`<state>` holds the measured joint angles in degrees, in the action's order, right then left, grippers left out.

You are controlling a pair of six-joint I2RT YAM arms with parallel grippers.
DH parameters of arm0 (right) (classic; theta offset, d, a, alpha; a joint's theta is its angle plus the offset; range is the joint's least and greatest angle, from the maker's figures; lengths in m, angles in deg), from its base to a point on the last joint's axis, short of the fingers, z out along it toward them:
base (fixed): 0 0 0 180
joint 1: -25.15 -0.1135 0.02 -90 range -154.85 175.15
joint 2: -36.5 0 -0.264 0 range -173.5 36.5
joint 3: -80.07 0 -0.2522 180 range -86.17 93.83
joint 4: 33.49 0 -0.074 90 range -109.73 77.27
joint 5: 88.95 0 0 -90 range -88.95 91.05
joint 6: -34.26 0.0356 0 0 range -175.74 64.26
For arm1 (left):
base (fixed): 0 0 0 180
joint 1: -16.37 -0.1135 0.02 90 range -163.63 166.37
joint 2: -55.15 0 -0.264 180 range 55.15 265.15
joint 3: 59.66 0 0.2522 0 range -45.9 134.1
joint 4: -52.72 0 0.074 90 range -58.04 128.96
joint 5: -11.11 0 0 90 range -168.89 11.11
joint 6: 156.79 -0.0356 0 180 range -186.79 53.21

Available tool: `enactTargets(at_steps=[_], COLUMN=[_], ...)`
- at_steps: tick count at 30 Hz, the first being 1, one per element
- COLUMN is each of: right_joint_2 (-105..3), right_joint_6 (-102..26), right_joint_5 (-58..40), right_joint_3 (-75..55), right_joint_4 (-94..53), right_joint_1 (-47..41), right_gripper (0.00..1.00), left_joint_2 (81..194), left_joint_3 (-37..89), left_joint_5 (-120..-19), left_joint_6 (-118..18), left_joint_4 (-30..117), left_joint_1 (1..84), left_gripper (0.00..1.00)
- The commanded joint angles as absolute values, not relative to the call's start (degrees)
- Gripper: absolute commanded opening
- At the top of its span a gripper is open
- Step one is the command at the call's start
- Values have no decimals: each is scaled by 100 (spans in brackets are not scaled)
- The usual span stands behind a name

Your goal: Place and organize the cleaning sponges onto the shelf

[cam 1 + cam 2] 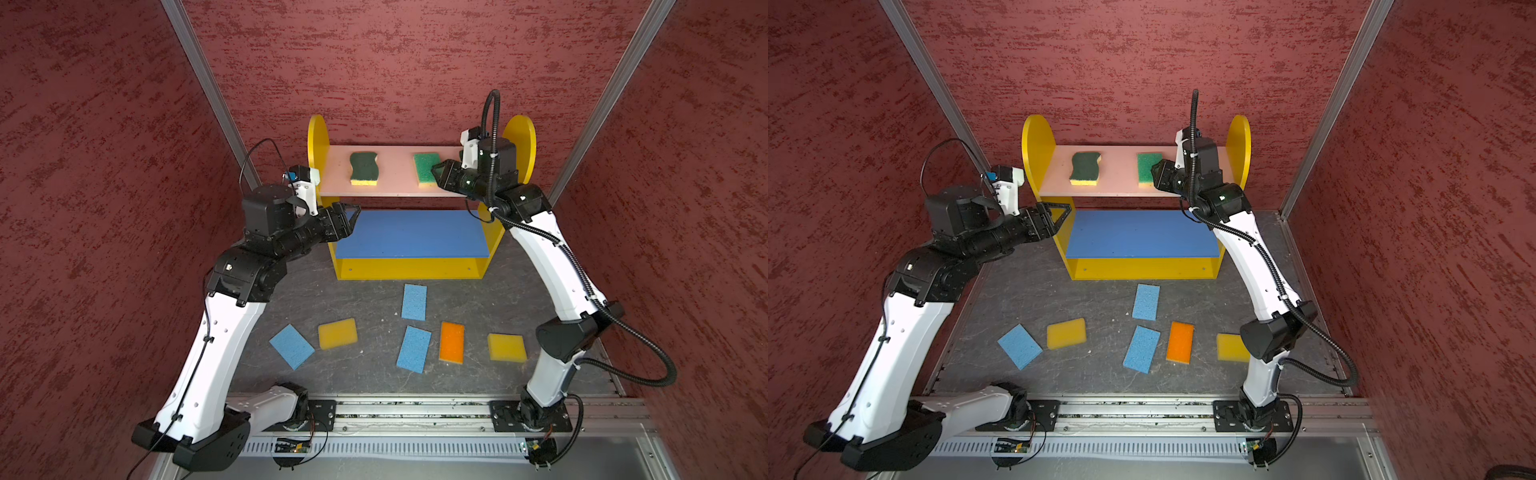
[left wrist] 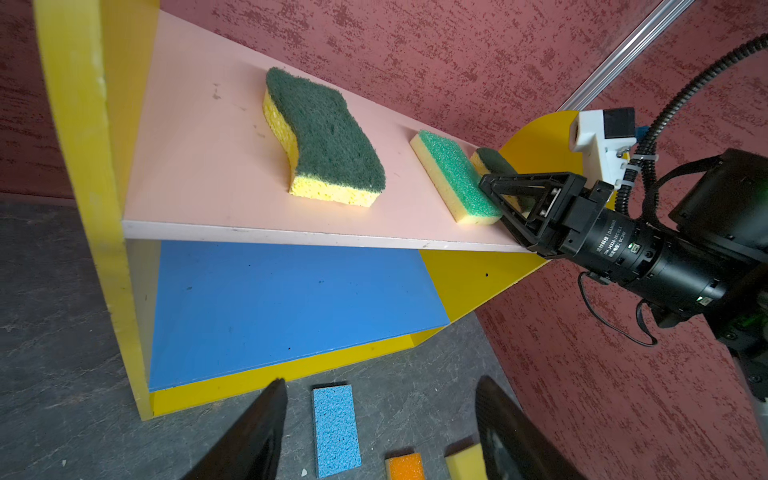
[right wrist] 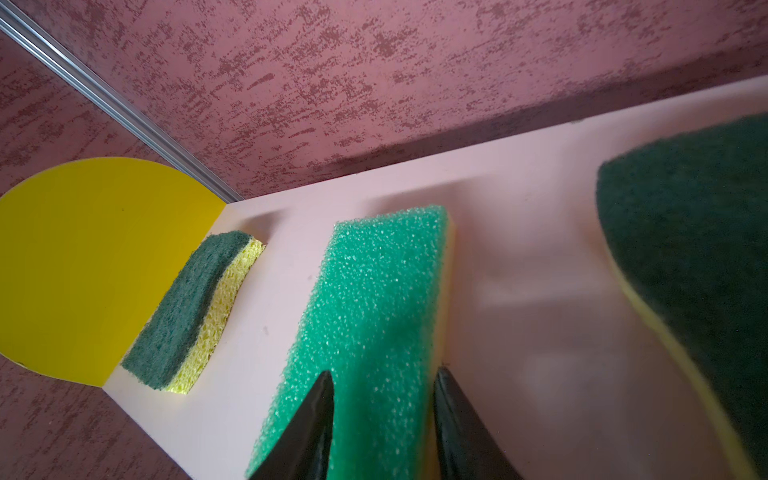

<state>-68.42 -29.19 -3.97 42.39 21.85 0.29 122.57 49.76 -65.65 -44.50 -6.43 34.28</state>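
On the shelf's pink top board (image 1: 397,178) lie a dark-green wavy sponge (image 1: 363,168) and a bright green sponge (image 1: 424,167). A second dark-green wavy sponge (image 2: 494,162) lies behind my right gripper. That gripper (image 3: 385,370) hovers at the bright green sponge's (image 3: 374,299) near end. Its jaws stand apart, one fingertip over the green top and the other at its edge. My left gripper (image 2: 381,380) is open and empty beside the shelf's left panel (image 1: 318,141). Three blue sponges (image 1: 414,302) (image 1: 413,349) (image 1: 291,346), two yellow (image 1: 337,333) (image 1: 507,347) and one orange (image 1: 451,342) lie on the table.
The shelf's blue middle board (image 1: 415,237) is bare, with the yellow bottom board (image 1: 409,268) under it. Red textured walls close in on three sides. A metal rail (image 1: 415,411) carries both arm bases at the front.
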Motion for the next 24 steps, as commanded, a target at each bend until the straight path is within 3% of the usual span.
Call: enactTargets(at_steps=[1,24], right_joint_2=[-6933,-7139], right_joint_6=[-3033,-3009], right_joint_5=[-177,-264], right_joint_3=[4440,4637], right_joint_4=[2577,2549], right_joint_1=[-29,-200], right_gripper=[38,35], left_joint_2=[12169,11927], left_joint_3=[4913,4670], left_joint_5=[-6511,-6392], left_joint_6=[-4437,-4362], left_joint_4=[-637,-604], left_joint_1=[3368,3069], left_gripper=[72,73])
